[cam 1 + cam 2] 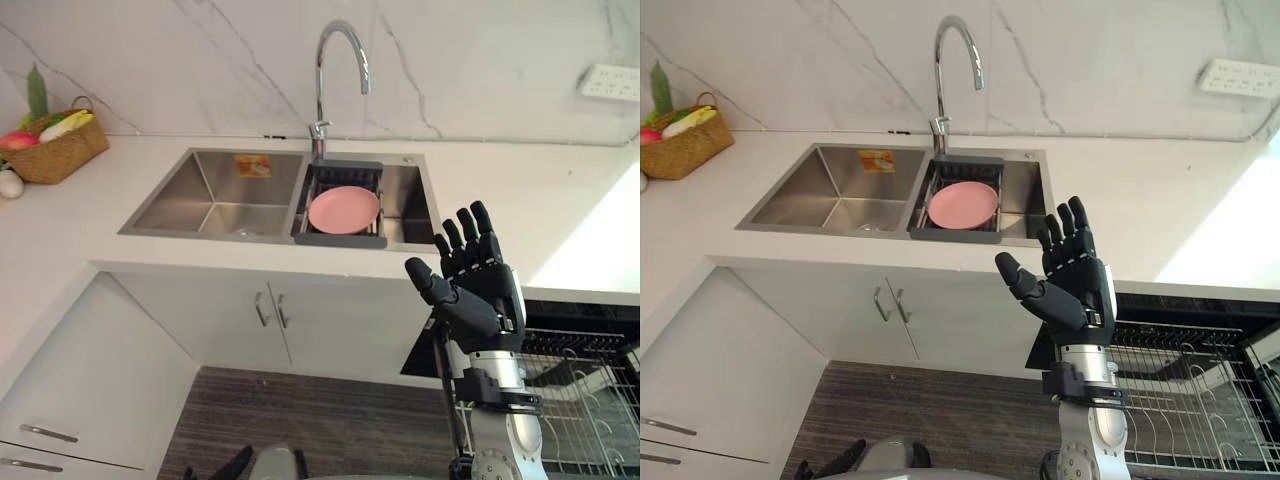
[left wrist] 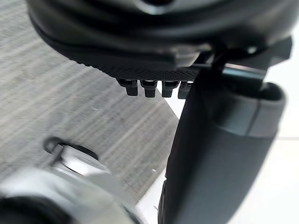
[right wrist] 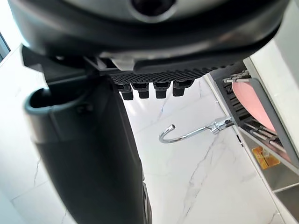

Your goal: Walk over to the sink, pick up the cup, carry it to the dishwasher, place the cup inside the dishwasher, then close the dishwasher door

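The right hand (image 1: 487,290) is hovering near the sink (image 1: 215,190), fingers (image 1: 482,222) straight and apart, gripping nothing; a pink plate (image 1: 343,209) is lying inside.

Both eye views look down from above, in front of the sink (image 1: 215,195), sharing its faucet (image 1: 340,70) and the surrounding counter (image 1: 480,190). The right wrist view peers very closely along the right hand (image 3: 84,140) toward the faucet over the sink; the left wrist view faces the floor (image 2: 56,93).
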Available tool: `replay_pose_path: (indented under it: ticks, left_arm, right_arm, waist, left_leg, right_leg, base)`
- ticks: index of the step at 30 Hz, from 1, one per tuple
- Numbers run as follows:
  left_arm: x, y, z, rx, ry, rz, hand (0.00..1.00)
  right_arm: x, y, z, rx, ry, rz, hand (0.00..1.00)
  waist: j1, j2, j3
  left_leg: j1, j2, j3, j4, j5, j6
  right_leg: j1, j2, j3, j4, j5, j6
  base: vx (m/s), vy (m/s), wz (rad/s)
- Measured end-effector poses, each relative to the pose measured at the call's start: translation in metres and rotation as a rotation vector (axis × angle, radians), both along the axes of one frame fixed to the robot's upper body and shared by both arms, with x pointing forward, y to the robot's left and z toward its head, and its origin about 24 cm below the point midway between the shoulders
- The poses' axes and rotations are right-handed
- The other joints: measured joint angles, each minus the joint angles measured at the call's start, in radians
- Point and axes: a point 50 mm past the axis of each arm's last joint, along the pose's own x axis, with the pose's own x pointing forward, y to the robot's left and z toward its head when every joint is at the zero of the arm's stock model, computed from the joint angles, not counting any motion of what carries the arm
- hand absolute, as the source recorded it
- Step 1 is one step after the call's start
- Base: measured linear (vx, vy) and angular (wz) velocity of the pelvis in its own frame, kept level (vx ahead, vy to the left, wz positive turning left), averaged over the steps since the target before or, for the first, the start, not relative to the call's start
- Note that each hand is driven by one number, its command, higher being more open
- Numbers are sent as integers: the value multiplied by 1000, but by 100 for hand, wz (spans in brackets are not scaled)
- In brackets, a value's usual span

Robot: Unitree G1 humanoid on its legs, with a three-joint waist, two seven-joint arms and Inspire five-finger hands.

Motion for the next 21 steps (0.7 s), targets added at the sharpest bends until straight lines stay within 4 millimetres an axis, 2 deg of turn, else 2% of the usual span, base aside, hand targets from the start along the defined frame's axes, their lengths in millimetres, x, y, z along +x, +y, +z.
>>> replay_pose_path:
  ticks: [1, 2, 3, 4, 5, 6, 8, 10, 11, 13, 14, 15, 16, 17, 18, 19, 20, 21]
  left_arm:
    - [-3, 0, 0, -5, 7, 9, 100]
    - [-9, 0, -1, -6, 19, 14, 100]
    - [-17, 0, -1, -7, 38, 16, 100]
    - [-21, -1, -1, -7, 47, 20, 100]
    - [-29, 2, 0, 0, 59, 31, 100]
    - [-28, 4, 1, 12, 50, 31, 100]
    - [-25, 6, 1, 19, 40, 42, 100]
    - [-22, 7, 1, 19, 28, 41, 100]
    - [-19, 8, 2, 18, 15, 45, 100]
    - [-16, 10, 2, 20, 2, 41, 100]
    - [-14, 10, 2, 21, -2, 38, 100]
    - [-11, 11, 2, 24, -11, 31, 100]
    - [-9, 11, 3, 28, -16, 25, 100]
    - [-8, 12, 3, 32, -15, 14, 100]
    - [-7, 12, 3, 34, -14, 7, 100]
    - [-5, 12, 4, 39, -18, -6, 100]
    - [-2, 13, 4, 47, -20, -6, 100]
    - [0, 13, 4, 52, -20, -6, 100]
  right_arm:
    - [1, 0, 2, -1, -9, 2, 100]
    - [3, 1, 4, -1, -23, 7, 100]
    - [5, 3, 7, -4, -38, 17, 100]
    - [5, 4, 7, -10, -39, 20, 100]
    - [5, 6, 7, -13, -33, 33, 100]
    - [5, 7, 10, -25, -49, 41, 100]
    - [7, 8, 12, -46, -53, 67, 100]
    - [7, 9, 12, -50, -56, 84, 100]
    - [7, 9, 12, -51, -62, 94, 100]
    - [6, 8, 13, -56, -69, 99, 100]
    - [5, 8, 13, -56, -73, 96, 100]
    - [5, 8, 14, -56, -78, 97, 100]
    - [5, 9, 14, -54, -78, 102, 100]
    - [5, 11, 14, -52, -76, 112, 100]
    - [5, 11, 14, -51, -75, 114, 100]
    - [5, 13, 14, -41, -76, 115, 100]
    - [5, 15, 13, -30, -77, 117, 100]
    - [5, 15, 13, -29, -75, 119, 100]
  waist:
    - [10, -6, 4]
    - [22, -9, 5]
    - [33, -8, 5]
    - [35, -10, 4]
    - [31, -39, -15]
    - [24, -49, -18]
    - [28, -51, -17]
    - [34, -51, -18]
    - [37, -57, -22]
    - [40, -66, -42]
    - [39, -67, -58]
    - [37, -67, -59]
    - [36, -68, -58]
    - [29, -68, -58]
    - [22, -67, -59]
    - [12, -65, -59]
    - [2, -62, -56]
    - [-4, -62, -56]
  left_leg:
    - [-2, 3, 4, -24, -2, 2]
    - [-10, 5, -16, -66, 5, -8]
    - [-14, 8, -58, -119, 23, -23]
    - [-11, 7, -56, -122, 66, -24]
    - [3, -43, -35, -117, 41, 8]
    - [-13, -56, -27, -88, 14, 23]
    - [-14, -71, -12, -46, -18, 49]
    - [26, -88, -4, -65, -53, 55]
    - [56, -102, 2, -97, -66, 58]
    - [96, -129, 14, -158, -76, 62]
    - [124, -148, 21, -201, -75, 69]
    - [166, -166, 31, -241, -69, 71]
    - [187, -173, 36, -258, -69, 71]
    - [229, -184, 44, -291, -68, 72]
    - [247, -185, 47, -304, -65, 78]
    - [279, -184, 51, -327, -62, 79]
    - [308, -176, 54, -345, -59, 76]
    - [320, -169, 54, -349, -58, 74]
  right_leg:
    - [4, -10, 9, -2, -4, 5]
    - [11, -24, 28, -7, -10, 16]
    - [22, -35, 56, -10, -20, 32]
    - [30, -42, 70, -13, -27, 43]
    - [43, -83, 115, -31, -37, 49]
    - [43, -92, 151, -36, -25, 55]
    - [55, -114, 196, -32, 8, 71]
    - [68, -127, 209, -22, 49, 80]
    - [68, -138, 217, 1, 73, 99]
    - [32, -158, 244, 81, 95, 116]
    - [-19, -175, 269, 184, 100, 127]
    - [-97, -190, 303, 350, 115, 153]
    - [-148, -198, 324, 450, 132, 177]
    - [-244, -205, 351, 632, 136, 183]
    - [-282, -203, 349, 693, 133, 178]
    - [-338, -199, 325, 743, 117, 160]
    - [-370, -195, 282, 716, 86, 134]
    - [-375, -190, 258, 687, 71, 126]
  base:
    - [116, 119, -24]
    - [190, 182, -44]
    - [211, 195, -45]
    - [378, 291, -28]
    - [363, 248, -2]
    - [381, 235, 8]
    - [333, 207, 3]
    - [301, 206, -5]
    - [270, 182, -10]
    - [248, 153, -11]
    - [203, 100, -12]
    - [204, 98, -16]
    - [194, 86, -21]
    - [146, 56, -16]
    - [189, 49, -13]
    - [202, 18, -3]
    - [255, -31, 0]
    - [263, -97, 6]
